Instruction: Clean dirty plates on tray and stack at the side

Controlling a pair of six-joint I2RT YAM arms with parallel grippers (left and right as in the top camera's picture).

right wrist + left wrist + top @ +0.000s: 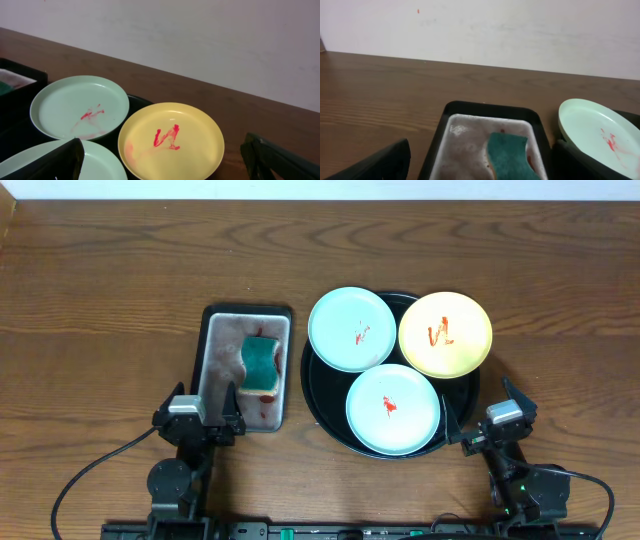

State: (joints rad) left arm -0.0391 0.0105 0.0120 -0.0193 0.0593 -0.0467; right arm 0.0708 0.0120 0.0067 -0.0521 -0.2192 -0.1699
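Three plates smeared with red sauce lie on the black tray point(318, 395): a mint-blue plate point(351, 329) at the back left, a yellow plate point(445, 333) at the back right, and a mint-blue plate point(392, 409) at the front. My left gripper point(203, 424) is open and empty at the near end of the grey pan. My right gripper point(485, 420) is open and empty just right of the tray's front. The right wrist view shows the yellow plate point(192, 145) and the back mint plate point(60, 105). The left wrist view shows that mint plate point(590, 127).
A rectangular grey metal pan point(222, 350) with a black rim stands left of the tray and holds a green-and-yellow sponge point(261, 363). The sponge also shows in the left wrist view point(509, 156). Cables run along the table's front edge.
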